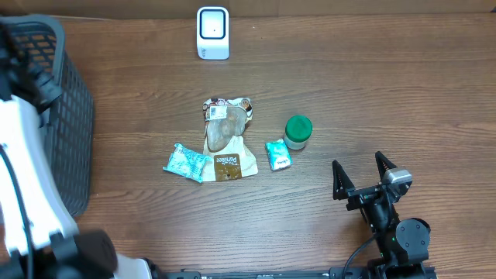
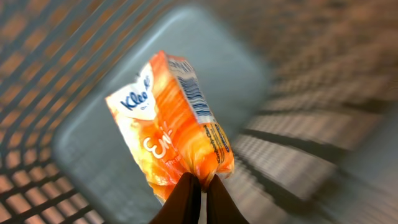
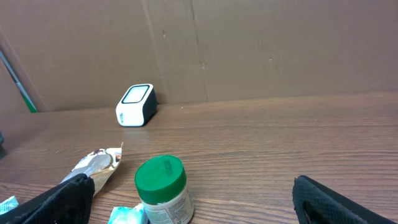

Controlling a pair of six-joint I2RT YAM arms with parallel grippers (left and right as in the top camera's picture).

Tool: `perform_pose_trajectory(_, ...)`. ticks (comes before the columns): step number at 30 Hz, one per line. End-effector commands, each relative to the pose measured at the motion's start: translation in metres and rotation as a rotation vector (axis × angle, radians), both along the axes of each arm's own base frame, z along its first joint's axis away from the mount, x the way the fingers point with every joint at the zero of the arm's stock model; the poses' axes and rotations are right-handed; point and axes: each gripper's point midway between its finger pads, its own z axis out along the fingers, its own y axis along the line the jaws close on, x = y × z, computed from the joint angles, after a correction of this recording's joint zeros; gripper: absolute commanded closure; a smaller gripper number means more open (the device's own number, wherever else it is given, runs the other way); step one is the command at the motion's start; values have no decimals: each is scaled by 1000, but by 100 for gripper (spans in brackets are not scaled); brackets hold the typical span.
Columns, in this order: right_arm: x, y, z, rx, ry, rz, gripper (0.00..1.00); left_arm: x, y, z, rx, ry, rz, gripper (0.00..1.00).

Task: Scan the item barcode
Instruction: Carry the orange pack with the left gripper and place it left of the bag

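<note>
— How is the left gripper [image 2: 201,179] set?
— Its jaws are pinched together on the lower edge of a Kleenex tissue pack [image 2: 174,124].
— And the right gripper [image 1: 359,174]?
— It is spread wide, fingers pointed forward, nothing held.

At the left edge of the overhead view, the left arm [image 1: 23,155] wears a smooth white shell over black joints. At lower right, the right arm [image 1: 397,229] is all black, with a small grey block [image 1: 397,177] at its wrist, a thin black cable [image 1: 360,252] trailing, and black jaws tapering to points.
</note>
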Motion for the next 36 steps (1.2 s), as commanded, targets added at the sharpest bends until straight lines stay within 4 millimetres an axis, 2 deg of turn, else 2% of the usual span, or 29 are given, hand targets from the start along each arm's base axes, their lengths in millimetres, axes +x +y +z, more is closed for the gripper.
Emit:
perform_pose_trajectory(1,0,-1,-2,1,-5,-5,0,-6,-56,57,40,-135,-154,96)
perform_pose_trajectory(3,0,-1,-2,1,-5,-5,0,-11,-90,72,44,-174,-243,96)
perform_pose_trajectory(5,0,-1,-2,1,-5,-5,0,-16,-126,79,36,-184,-345,96)
perform_pose_trajectory(8,0,-1,-2,1,-5,-5,0,-26,-175,72,-1,-145,-470,96)
perform_pose_trajectory(12,0,-1,-2,1,-5,-5,0,-41,-230,40,-46,-18,-604,96)
perform_pose_trajectory(18,0,-1,-2,1,-5,-5,0,-43,-285,-21,-51,138,-737,96)
perform_pose_trajectory(22,0,-1,-2,1,-5,-5,0,-41,-304,-55,-51,206,-760,96)
perform_pose_trajectory(26,0,-1,-2,1,-5,-5,0,-36,-312,-66,-49,223,-770,95)
perform_pose_trajectory(30,0,-1,-2,1,-5,-5,0,-32,-317,-65,-65,204,-777,71)
perform_pose_trajectory(36,0,-1,-2,1,-5,-5,0,-33,-317,-66,-64,209,-785,62)
